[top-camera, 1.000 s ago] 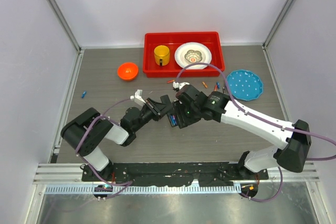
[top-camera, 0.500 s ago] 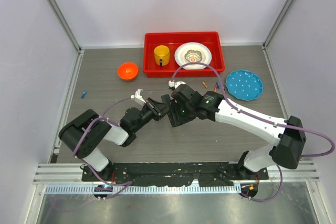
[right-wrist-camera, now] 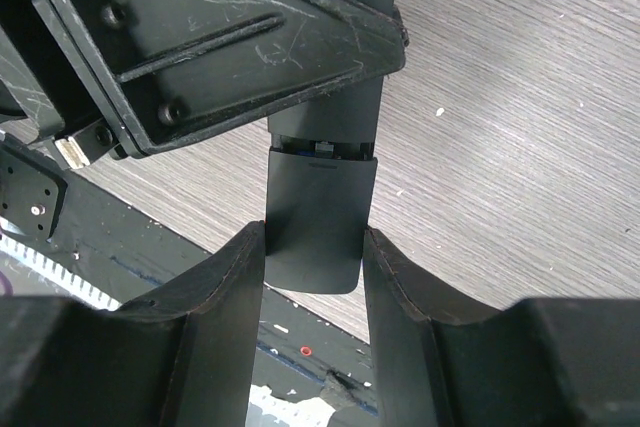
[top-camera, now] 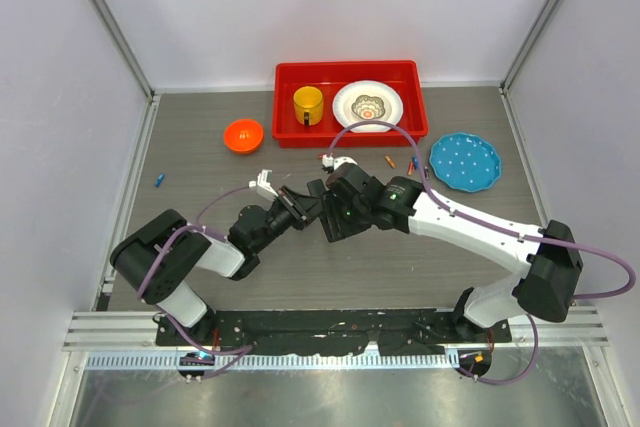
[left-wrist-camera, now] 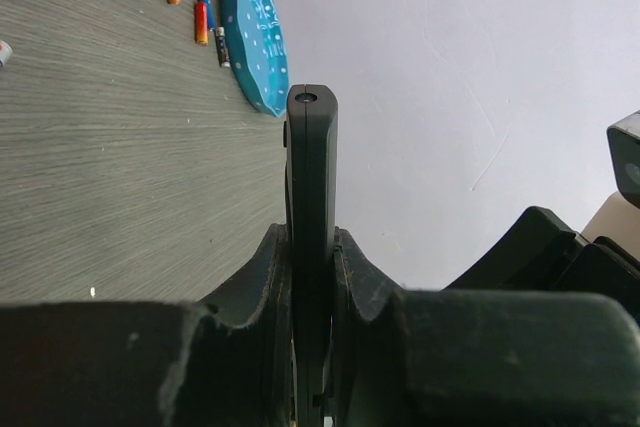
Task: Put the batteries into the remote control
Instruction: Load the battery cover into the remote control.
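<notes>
Remote control [left-wrist-camera: 311, 197] clamped between left fingers [left-wrist-camera: 252, 292] — right fingers [right-wrist-camera: 225, 292] grip its end.

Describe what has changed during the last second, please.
The right gripper moved slightly left and forward, and its fingers now flank the end of the remote control. The left gripper stayed shut on the remote control. The batteries, the orange bowl and the red tray did not move.

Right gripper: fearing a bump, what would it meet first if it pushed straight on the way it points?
Likely the left gripper, clamped on the slim flat black plastic remote control just ahead; depth is unclear.
</notes>
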Action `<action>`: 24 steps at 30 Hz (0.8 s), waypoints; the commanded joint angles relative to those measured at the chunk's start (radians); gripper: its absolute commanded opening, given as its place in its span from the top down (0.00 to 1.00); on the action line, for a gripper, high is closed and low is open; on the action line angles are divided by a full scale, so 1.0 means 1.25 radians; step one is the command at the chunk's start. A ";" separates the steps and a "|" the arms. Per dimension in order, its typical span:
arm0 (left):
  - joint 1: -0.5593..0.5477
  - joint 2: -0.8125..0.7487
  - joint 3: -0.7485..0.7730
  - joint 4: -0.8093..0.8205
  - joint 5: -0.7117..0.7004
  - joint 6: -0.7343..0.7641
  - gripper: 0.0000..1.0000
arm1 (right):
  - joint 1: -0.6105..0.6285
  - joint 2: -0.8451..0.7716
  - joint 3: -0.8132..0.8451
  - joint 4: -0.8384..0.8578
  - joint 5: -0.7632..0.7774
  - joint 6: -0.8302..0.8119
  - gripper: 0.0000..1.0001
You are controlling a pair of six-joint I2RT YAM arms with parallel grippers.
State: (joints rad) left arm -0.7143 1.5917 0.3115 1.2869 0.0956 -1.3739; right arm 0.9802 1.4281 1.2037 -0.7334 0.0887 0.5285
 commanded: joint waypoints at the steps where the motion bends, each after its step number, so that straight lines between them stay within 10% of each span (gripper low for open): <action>1: -0.004 -0.029 0.007 0.206 -0.020 0.023 1.00 | 0.007 0.003 0.004 0.015 0.030 0.005 0.94; 24: -0.013 -0.035 0.016 0.207 -0.015 0.019 1.00 | 0.020 0.031 -0.006 0.026 0.035 0.012 0.94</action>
State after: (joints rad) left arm -0.7181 1.5906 0.3115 1.2819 0.0860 -1.3537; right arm 0.9977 1.4548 1.1992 -0.7292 0.1143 0.5297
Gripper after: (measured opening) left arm 0.179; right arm 0.460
